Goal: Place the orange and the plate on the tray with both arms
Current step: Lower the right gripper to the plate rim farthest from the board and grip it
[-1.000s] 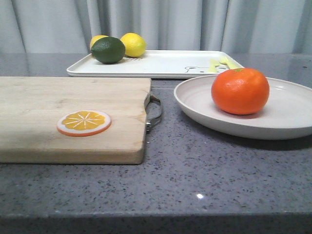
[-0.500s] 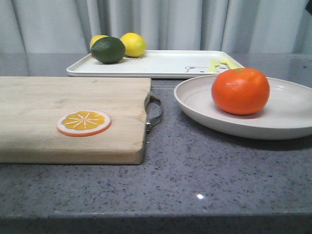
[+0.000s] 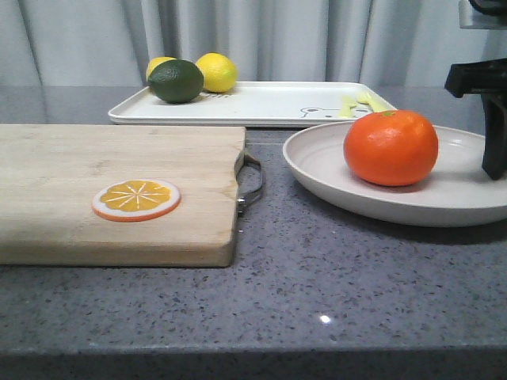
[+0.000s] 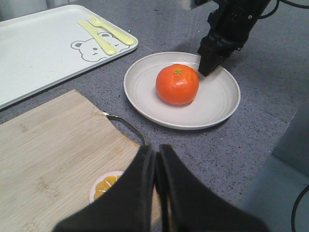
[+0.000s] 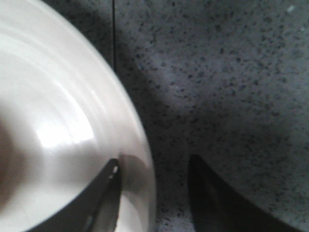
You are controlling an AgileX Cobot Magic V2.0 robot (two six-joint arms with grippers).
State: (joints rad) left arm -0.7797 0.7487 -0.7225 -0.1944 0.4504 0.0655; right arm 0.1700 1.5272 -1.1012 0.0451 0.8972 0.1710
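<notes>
Glossy round orange [image 3: 390, 148], green stem mark, on off-white plate [image 3: 333, 176]

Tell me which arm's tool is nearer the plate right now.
Right. The right tool is open, straddling the plate rim, one finger inside, one outside. The left tool is shut and hangs over the cutting board, apart from the plate.

orange [image 3: 390, 148]: glossy, finely dimpled skin
plate [image 3: 333, 178]: smooth, satin off-white, perhaps plastic
cutting board [image 3: 119, 190]: matt wood
counter [image 3: 333, 285]: speckled grey, polished stone look
</notes>
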